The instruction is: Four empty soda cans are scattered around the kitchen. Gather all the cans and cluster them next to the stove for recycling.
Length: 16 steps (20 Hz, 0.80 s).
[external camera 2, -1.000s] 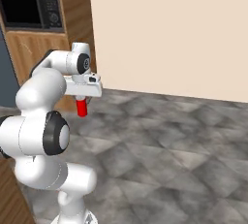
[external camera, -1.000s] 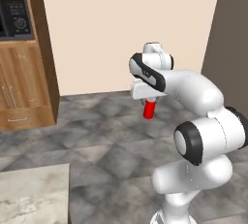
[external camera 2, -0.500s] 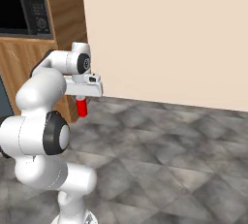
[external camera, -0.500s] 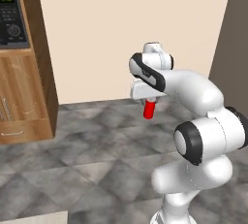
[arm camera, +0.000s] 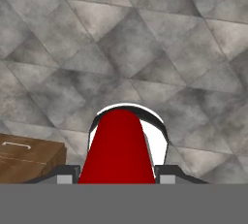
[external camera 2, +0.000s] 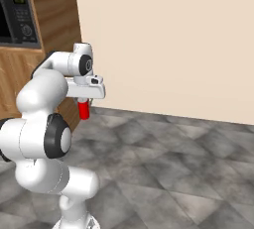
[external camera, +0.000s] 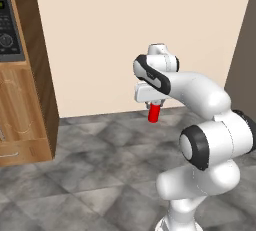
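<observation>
Above the grey tiled floor (external camera: pixel 90 175), well off the ground, the gripper (external camera: pixel 154 106) points down w/ its jaws clenched on the red soda can (external camera: pixel 154 113); can hangs upright under the hand, its lower half showing below the white hand body in the left base view; same in the right base view, gripper (external camera 2: pixel 83 103) w/ red can (external camera 2: pixel 84 110) sticking out beneath it; in the hand view the can (arm camera: pixel 117 148) runs up from between the jaws, plain red at its far end, floor tiles behind it.

Tall wooden cabinet (external camera: pixel 30 85) stands at the left edge of the floor, against the beige wall (external camera: pixel 135 30); built-in black microwave (external camera 2: pixel 15 20) sits in its upper part, control panel on its right side; drawers w/ pale handles below; a corner of the cabinet (arm camera: pixel 29 162) also shows low left in the hand view.
</observation>
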Tool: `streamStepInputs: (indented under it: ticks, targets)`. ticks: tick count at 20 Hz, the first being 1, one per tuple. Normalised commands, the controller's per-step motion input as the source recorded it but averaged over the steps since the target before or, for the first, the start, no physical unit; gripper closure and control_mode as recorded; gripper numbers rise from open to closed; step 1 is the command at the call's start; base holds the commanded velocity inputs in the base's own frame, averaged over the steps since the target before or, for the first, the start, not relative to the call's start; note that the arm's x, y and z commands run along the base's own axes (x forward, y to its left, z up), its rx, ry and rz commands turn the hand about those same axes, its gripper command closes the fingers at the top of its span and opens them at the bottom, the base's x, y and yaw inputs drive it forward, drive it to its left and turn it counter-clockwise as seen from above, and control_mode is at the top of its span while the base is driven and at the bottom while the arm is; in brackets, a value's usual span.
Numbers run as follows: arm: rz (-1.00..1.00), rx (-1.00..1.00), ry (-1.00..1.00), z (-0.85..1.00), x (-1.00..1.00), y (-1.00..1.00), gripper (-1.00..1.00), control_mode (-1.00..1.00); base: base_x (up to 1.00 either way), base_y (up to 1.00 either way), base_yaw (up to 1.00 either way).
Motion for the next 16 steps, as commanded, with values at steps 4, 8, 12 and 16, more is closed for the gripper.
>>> streamStepInputs:
  ticks: [4,8,12,16]
  targets:
    - [0.00,0.00,0.00,0.00,0.00,0.00,1.00,1.00,0.68,0.02,0.00]
    - [0.00,0.00,0.00,0.00,0.00,0.00,1.00,1.00,0.68,0.14,0.00]
    - [0.00,0.00,0.00,0.00,0.00,0.00,1.00,1.00,0.57,0.39,0.00]
    - [0.00,0.00,0.00,0.00,0.00,0.00,1.00,1.00,0.53,0.47,0.00]
